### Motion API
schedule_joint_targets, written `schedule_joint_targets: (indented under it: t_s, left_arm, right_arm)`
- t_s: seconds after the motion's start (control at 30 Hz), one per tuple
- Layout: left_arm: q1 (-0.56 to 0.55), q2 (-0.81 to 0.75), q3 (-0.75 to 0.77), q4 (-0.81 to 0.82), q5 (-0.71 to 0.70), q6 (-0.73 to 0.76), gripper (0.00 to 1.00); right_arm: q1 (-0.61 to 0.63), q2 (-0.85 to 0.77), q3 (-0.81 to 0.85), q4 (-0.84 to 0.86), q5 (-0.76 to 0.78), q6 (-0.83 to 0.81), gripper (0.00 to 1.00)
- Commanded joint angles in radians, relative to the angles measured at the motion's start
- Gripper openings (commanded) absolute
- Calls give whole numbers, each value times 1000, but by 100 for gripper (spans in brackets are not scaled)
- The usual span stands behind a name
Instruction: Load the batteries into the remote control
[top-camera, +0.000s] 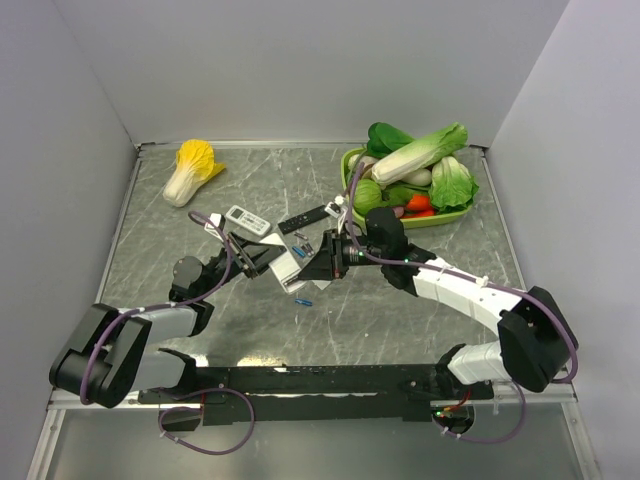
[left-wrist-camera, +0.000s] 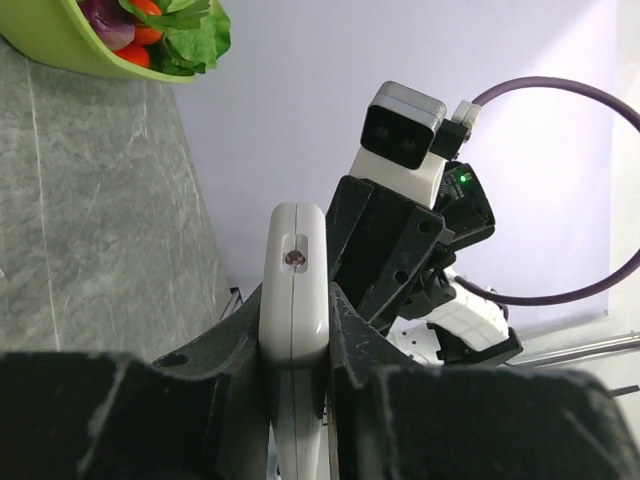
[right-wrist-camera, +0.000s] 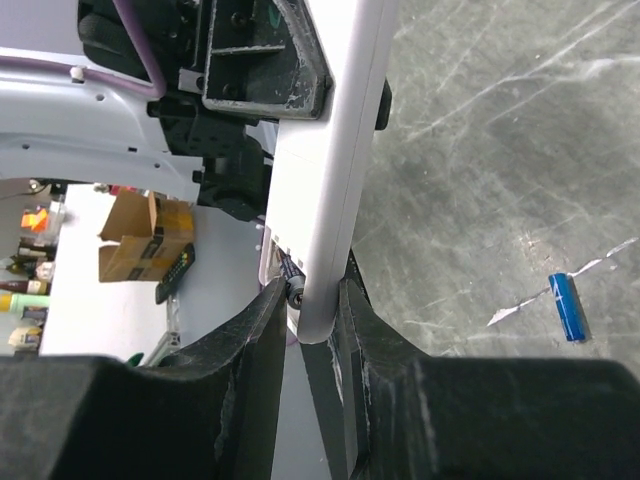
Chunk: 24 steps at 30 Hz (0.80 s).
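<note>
Above the table's (top-camera: 420, 320) centre, I saw the remote (left-wrist-camera: 294, 290) held off the surface, edge-on between both arms. My left gripper (top-camera: 262, 258) was clamped on one end, its fingers pressed against both faces. My right gripper (right-wrist-camera: 312, 312) was closed around the opposite end, fingers tight to either side. Several batteries (right-wrist-camera: 568, 305) lay loose on the table near the right gripper, apart from the remote.
</note>
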Motion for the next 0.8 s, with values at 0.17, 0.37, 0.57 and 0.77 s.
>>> schedule_joint_targets:
  t_s: [0.17, 0.37, 0.57, 0.77]
  left_arm:
    - [-36, -32, 56, 567, 54, -8, 1]
    - [-36, -38, 48, 586, 32, -20, 1]
    - [-36, -40, 55, 587, 26, -28, 1]
    - [-36, -51, 30, 586, 14, -19, 1]
  right_arm:
    - [56, 57, 147, -100, 102, -71, 10]
    - [75, 67, 161, -162, 137, -126, 9]
    - [81, 51, 111, -39, 156, -113, 0]
    - [79, 18, 74, 48, 160, -86, 20]
